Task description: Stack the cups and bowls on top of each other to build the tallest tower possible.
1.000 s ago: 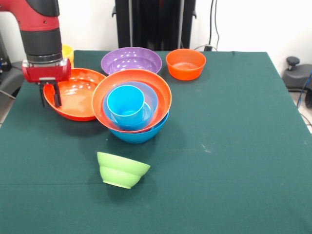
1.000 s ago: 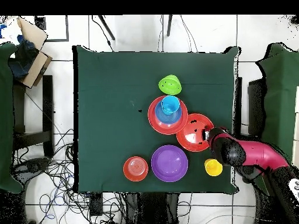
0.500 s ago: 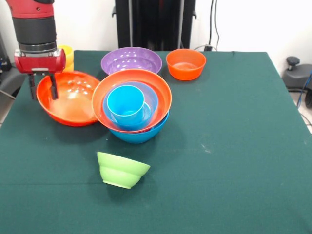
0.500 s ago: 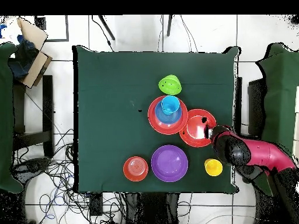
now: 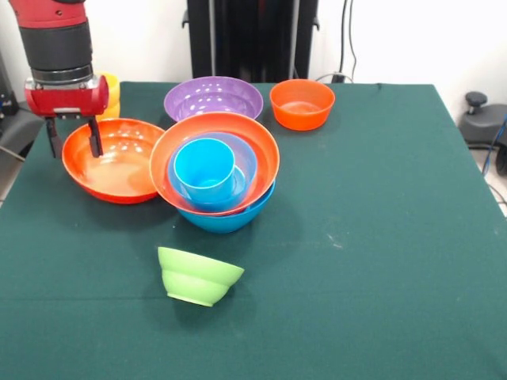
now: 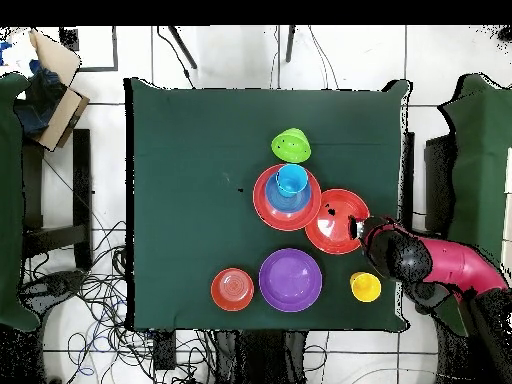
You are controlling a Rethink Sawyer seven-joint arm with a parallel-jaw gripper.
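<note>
1. Risk: gripper [image 5: 73,141] straddles only the rim of the loose orange bowl [image 5: 119,170]; a thin edge hold could let the bowl swing or slip.
2. Bowl sits beside and touching the tower [image 5: 215,178]; a sideways drag could knock it.
3. Arm vertical at the table's edge, fingers straddling the bowl's outer rim, wide gap.

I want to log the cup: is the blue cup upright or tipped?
Upright. The blue cup stands mouth up inside the tower's top blue bowl.

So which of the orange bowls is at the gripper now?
The large orange bowl lying alone beside the tower; the gripper straddles its rim.
</note>
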